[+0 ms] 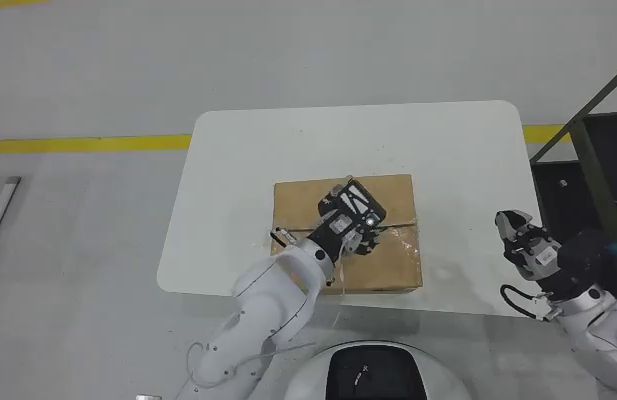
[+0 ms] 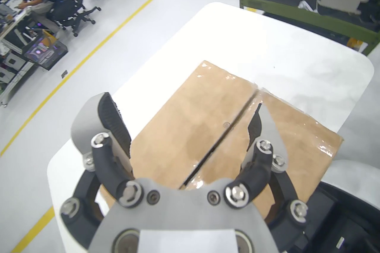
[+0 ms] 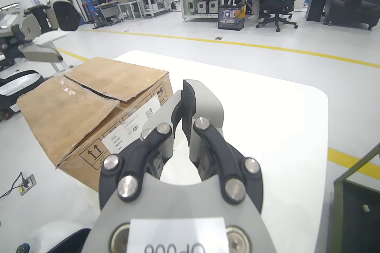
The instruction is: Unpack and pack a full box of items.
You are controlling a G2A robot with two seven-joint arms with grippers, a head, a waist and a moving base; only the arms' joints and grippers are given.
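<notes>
Closest in is my left gripper, spread wide and holding nothing, poised over the top of the cardboard box without touching it, as far as I can judge. From above, the box sits near the middle of the bench, a little toward 6 o'clock, with both flaps down. What matters for me is the seam between the flaps. Its long axis runs from 9 o'clock to 3 o'clock across the lid, and it shows as a dark, slightly ragged gap rather than a sealed line. My left gripper hangs just to the 12 o'clock side of that line near its midpoint, one finger on each side of it in the wrist view. I reckon the opening move falls to this arm: drop a fingertip into the gap and lift a flap toward 12 or 6 o'clock. My right gripper is nearly closed on nothing, well apart from the box at its 3 o'clock, by the bench edge.
</notes>
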